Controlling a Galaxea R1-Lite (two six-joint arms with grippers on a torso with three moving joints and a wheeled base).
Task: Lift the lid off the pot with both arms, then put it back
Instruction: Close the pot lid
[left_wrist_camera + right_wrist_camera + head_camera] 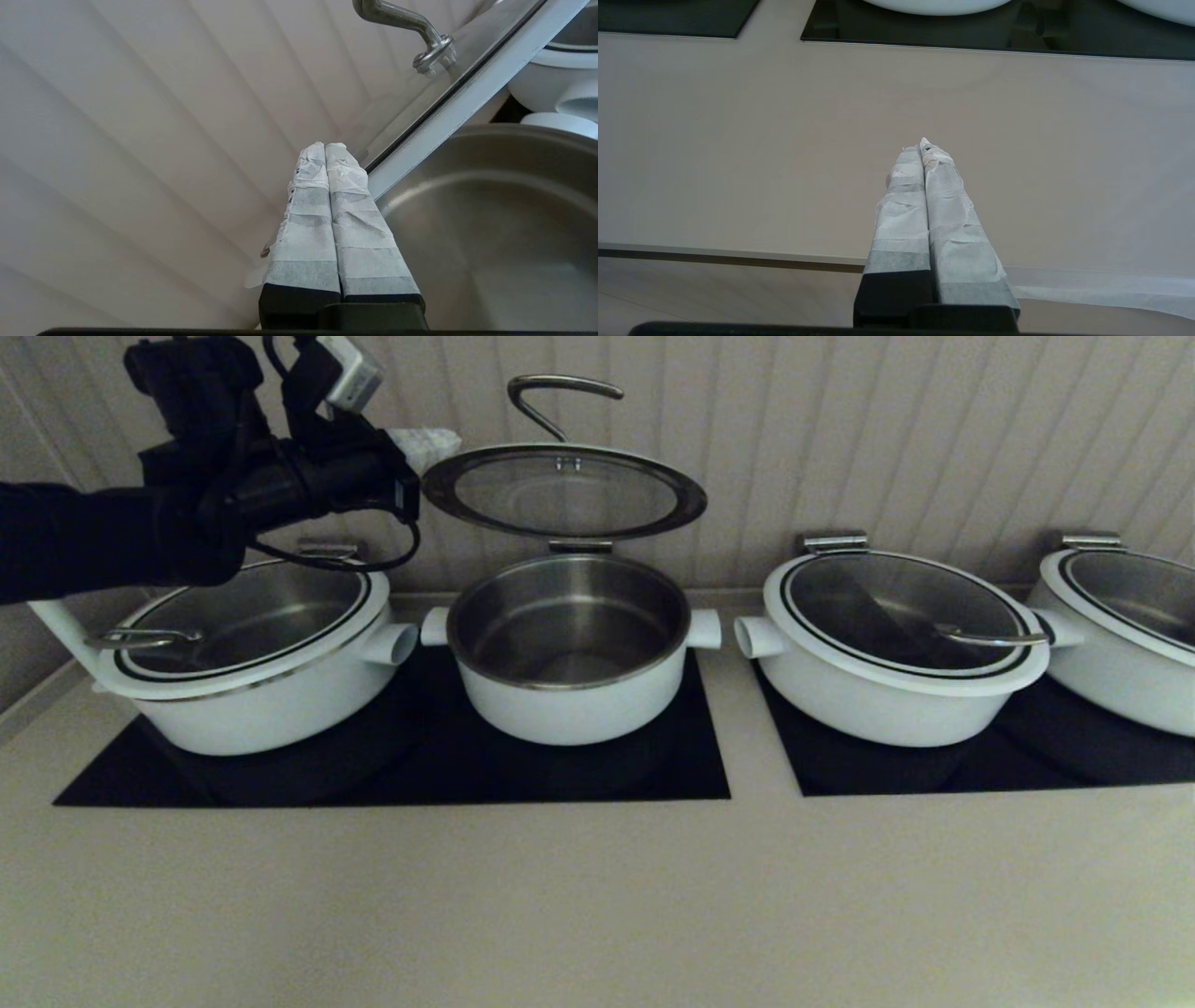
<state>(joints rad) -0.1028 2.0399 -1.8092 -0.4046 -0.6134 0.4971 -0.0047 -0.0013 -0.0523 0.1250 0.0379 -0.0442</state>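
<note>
The pot [569, 700], white with a steel inside and two stubby side knobs, stands open on the black cooktop. Its glass lid [560, 495] is raised and tilted up above the pot's back edge, with the steel bar handle [560, 397] towards the wall. My left gripper [431, 443] is shut and empty, held high, its taped tips right at the lid's left rim. In the left wrist view the gripper [325, 147] lies beside the lid's white rim [472, 100], above the pot's inside [504, 233]. My right gripper [922, 144] is shut and empty over the counter's front edge, out of the head view.
A wider lidded pot [252, 691] stands under my left arm. Two more wide lidded pots [896, 700] [1120, 672] stand on the right. Black cooktop panels [401, 775] [934, 775] lie on the beige counter [597, 896]. A ribbed wall [840, 429] is close behind.
</note>
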